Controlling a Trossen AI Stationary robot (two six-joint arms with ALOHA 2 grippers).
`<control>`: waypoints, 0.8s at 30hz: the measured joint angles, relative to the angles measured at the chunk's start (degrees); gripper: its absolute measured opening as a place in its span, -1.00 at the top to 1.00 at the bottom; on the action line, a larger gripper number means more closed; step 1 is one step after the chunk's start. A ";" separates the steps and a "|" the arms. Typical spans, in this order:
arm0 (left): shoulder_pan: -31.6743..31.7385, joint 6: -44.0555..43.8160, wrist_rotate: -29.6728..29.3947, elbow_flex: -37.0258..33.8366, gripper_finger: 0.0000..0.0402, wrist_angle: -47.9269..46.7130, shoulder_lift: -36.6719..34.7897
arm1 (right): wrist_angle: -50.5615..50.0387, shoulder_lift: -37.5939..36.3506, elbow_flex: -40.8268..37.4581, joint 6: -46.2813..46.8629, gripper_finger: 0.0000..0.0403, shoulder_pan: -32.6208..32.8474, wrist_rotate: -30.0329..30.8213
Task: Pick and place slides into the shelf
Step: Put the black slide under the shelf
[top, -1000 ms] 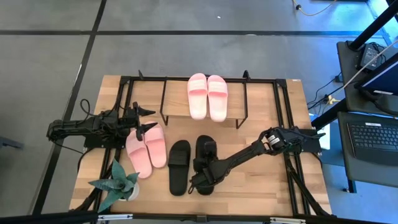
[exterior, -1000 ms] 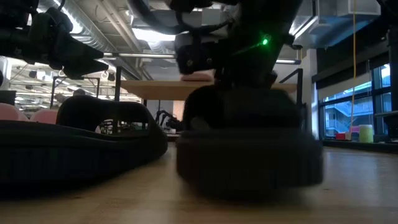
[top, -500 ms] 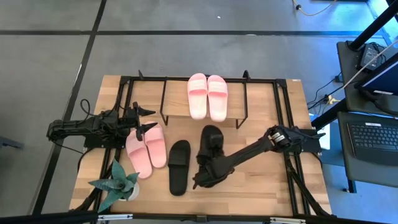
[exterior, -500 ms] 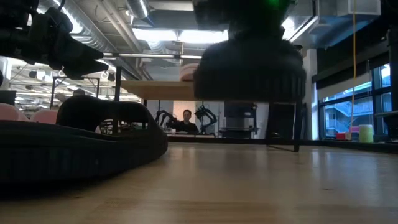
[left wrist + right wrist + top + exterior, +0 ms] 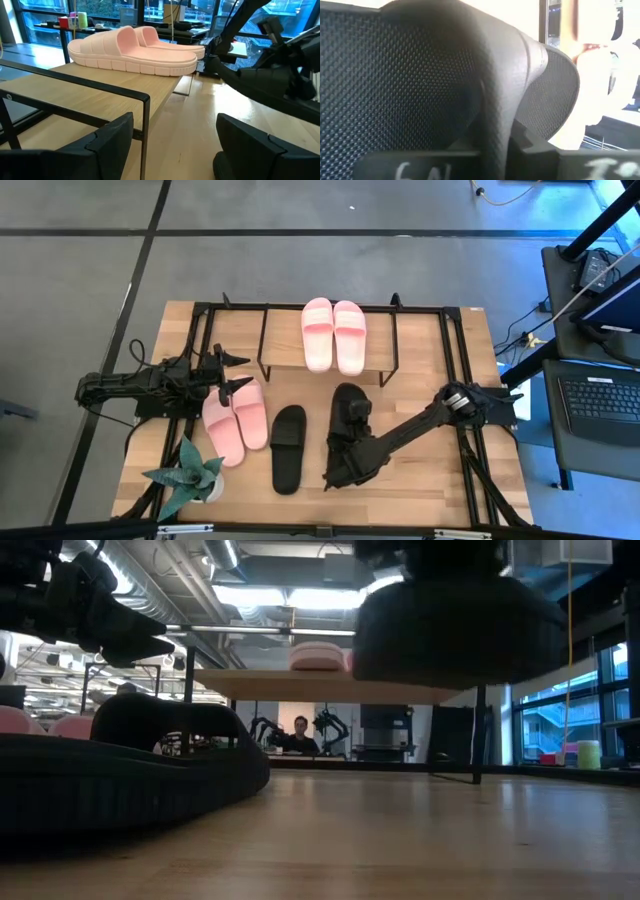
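Observation:
One black slide (image 5: 350, 416) hangs above the table with my right gripper (image 5: 338, 468) shut on it; in the low view this black slide (image 5: 450, 625) floats high. Its mate (image 5: 288, 447) lies flat on its sole on the table. A pink pair (image 5: 334, 335) rests on the shelf's top board (image 5: 282, 325). Another pink pair (image 5: 235, 420) lies on the table at the left. My left gripper (image 5: 238, 370) stands open just above that pair's far end, touching nothing. My right gripper holds the black slide near its strap, the fingers slanting down from the table's right and near side. The right wrist view is filled by the slide's textured foam (image 5: 420, 75), which hides the exact place of contact. The slide is lifted clear of the table.
A small potted plant (image 5: 185, 478) stands at the table's near left corner. The shelf's black frame (image 5: 395, 345) rises at the far middle, and black frame rails (image 5: 470, 450) run along the table's right edge. A person sits far off in the room beyond the table.
My right gripper has risen and gone a little toward the table's right edge, staying shut. The black slide it holds, which stood on the table a second ago, is now lifted clear and has turned slightly. The other black slide has stayed in place.

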 joint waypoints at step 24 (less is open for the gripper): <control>0.00 3.02 -0.02 0.00 -0.38 -0.22 0.00 | 46.14 -16.65 -39.91 -18.01 0.91 -9.37 -10.93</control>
